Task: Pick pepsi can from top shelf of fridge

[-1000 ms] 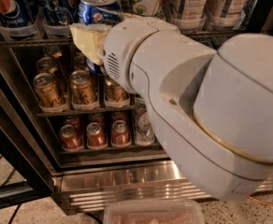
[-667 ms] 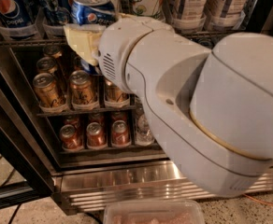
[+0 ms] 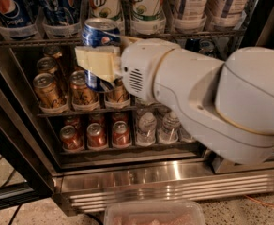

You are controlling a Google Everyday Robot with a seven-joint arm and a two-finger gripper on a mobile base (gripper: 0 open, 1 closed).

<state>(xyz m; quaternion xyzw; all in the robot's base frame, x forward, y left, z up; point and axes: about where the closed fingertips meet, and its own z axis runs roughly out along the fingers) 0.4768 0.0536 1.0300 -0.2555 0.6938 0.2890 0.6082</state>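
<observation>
My gripper (image 3: 99,62) is shut on a blue pepsi can (image 3: 99,34) with a silver lid and holds it upright in front of the fridge, at the level of the top shelf's front edge (image 3: 43,40). The cream fingers (image 3: 95,60) clasp the can's middle; its lower part shows below them. My white arm fills the right half of the view. More pepsi cans (image 3: 12,8) stand on the top shelf at the left.
White-green 7UP cans (image 3: 148,3) and white cans (image 3: 191,6) stand on the top shelf. Copper-gold cans (image 3: 48,89) fill the left part of the middle rack; red cans (image 3: 97,135) and small bottles (image 3: 148,125) the lower rack. Below are the ribbed steel base (image 3: 151,184) and a clear tray (image 3: 153,212).
The arm has moved: the arm and can sit lower and further right in the frame, and more of the top shelf shows. The can stays held in the gripper.
</observation>
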